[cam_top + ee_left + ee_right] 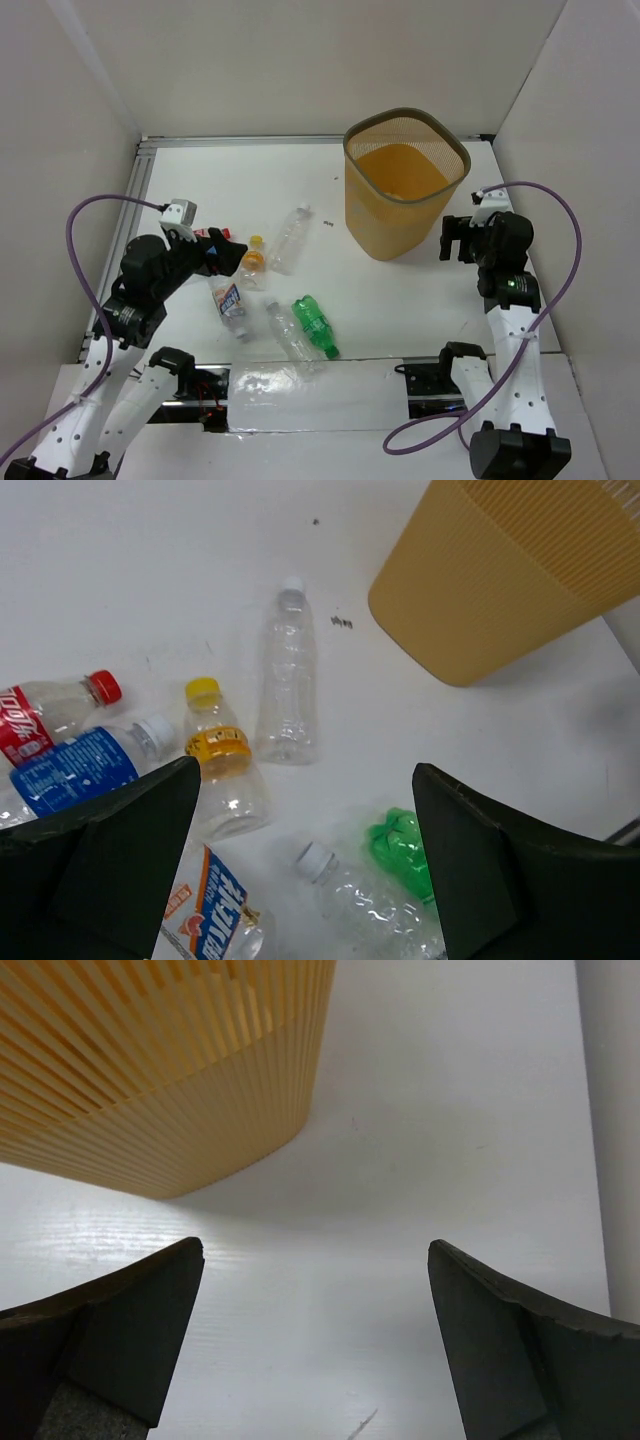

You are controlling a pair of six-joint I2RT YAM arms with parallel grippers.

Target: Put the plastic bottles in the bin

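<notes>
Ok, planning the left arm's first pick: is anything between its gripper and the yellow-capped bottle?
Nothing visible does. The open left gripper is well above the table, still short of the yellow-capped bottle, which lies uncovered on the table; the other bottles lie beside it.

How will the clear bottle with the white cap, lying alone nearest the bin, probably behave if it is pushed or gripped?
The clear bottle lies on its side on the smooth table, so a sideways nudge would likely roll it. It looks empty and thin-walled: probably very light, and it may dent under a firm squeeze.
</notes>
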